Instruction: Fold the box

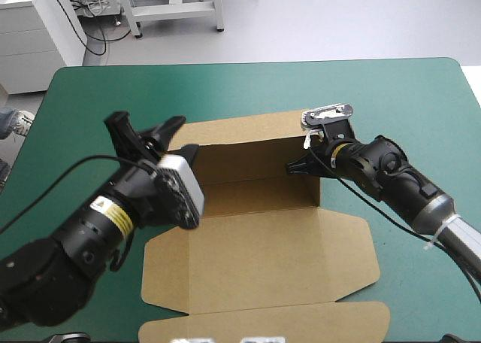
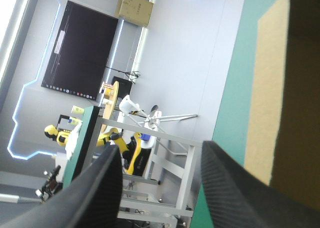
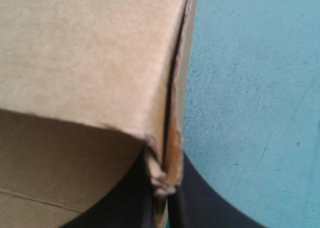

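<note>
Shows brown box [image 1: 259, 238] at middle of teal-green counter [image 1: 225, 87], partly folded: far wall and right end raised, near panels and lid flat, likely yet to tuck. Right jaws pinched on raised right corner; left jaws parted, empty, above left end

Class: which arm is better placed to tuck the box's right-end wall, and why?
Probably right: the right gripper is shut on the box at that wall's corner; the left gripper hangs open at the opposite end.

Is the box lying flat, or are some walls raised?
Partly raised: the box has its far walls standing, the right gripper shut on a corner; near panels lie flat.
</note>
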